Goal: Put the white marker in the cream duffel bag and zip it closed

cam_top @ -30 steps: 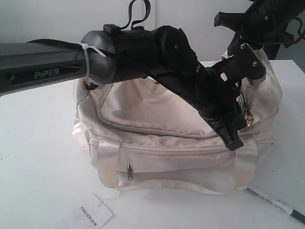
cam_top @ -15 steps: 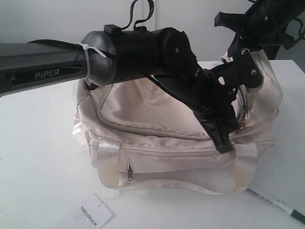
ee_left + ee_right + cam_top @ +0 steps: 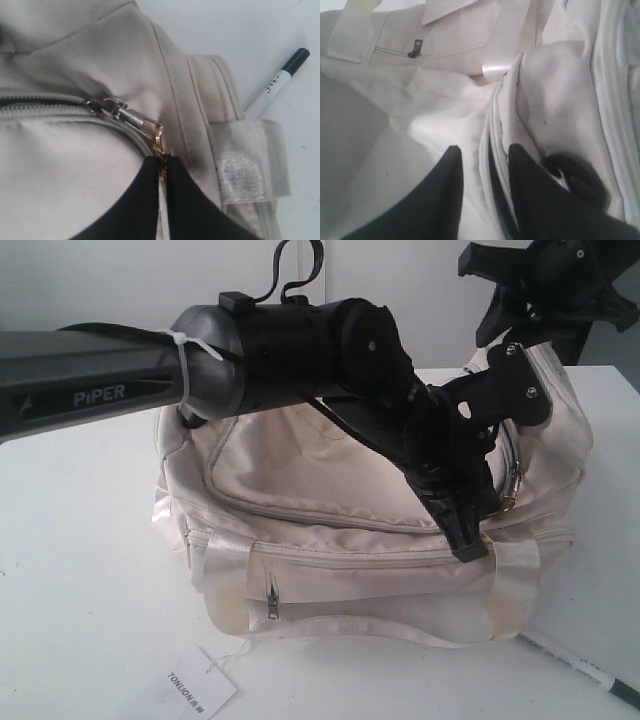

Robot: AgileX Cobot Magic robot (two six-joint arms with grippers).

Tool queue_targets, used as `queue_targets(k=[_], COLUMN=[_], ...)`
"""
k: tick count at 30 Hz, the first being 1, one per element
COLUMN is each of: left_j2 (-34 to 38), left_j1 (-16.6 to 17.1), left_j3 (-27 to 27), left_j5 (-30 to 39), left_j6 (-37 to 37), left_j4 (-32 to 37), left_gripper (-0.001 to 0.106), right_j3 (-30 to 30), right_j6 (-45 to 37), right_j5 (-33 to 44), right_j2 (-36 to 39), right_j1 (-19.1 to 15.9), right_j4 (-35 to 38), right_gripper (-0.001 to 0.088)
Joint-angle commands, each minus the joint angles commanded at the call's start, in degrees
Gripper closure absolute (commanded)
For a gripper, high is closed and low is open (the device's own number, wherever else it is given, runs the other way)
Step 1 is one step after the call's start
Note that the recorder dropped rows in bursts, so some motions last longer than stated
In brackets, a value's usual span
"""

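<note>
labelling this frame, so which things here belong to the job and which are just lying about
Job: large soft cream fabric duffel bag; thin white marker with a dark end; gold ring zipper pull.
Lying about: small white printed paper tag.

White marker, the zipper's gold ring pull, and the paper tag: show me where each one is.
white marker (image 3: 272,86), left wrist view, on its white barrel.
gold ring pull (image 3: 160,145), left wrist view, on the gold ring itself.
paper tag (image 3: 197,687), exterior view, on its printed middle.
</note>
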Motion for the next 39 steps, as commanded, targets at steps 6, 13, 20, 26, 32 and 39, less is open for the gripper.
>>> queue_targets(k=[6, 13, 20, 26, 32, 39], left_j2=[0.0, 0.0, 0.0, 0.0, 0.0, 0.0], left_j1=[0.0, 0.0, 0.0, 0.0, 0.0, 0.0], left_j3=[0.0, 0.0, 0.0, 0.0, 0.0, 0.0], left_j5=[-0.1, -0.1, -0.1, -0.1, -0.2, -0.2], left_j6=[0.1, 0.1, 0.1, 0.1, 0.1, 0.1], left_j4=[0.0, 0.0, 0.0, -0.1, -0.3, -0.5], left_gripper=[0.105, 0.105, 0.105, 0.105, 0.105, 0.105], right_j3=[2.1, 6.5, 9.3, 11.8, 12.9, 13.7], right_j6=[-0.9, -0.9, -0.8, -0.8, -2.1, -2.3], right_j5=[2.5, -0.7, -3.8, -6.4, -6.5, -7.1], right_j2=[-1.1, -1.1, -0.8, -0.8, -0.8, -0.9], right_j1=[0.0, 0.1, 0.1, 0.1, 0.1, 0.1], right_j4=[-0.1, 0.6, 1.2, 2.4, 2.4, 2.5], right_gripper=[0.0474, 0.043, 0.043, 0.0431, 0.0518, 0.0868])
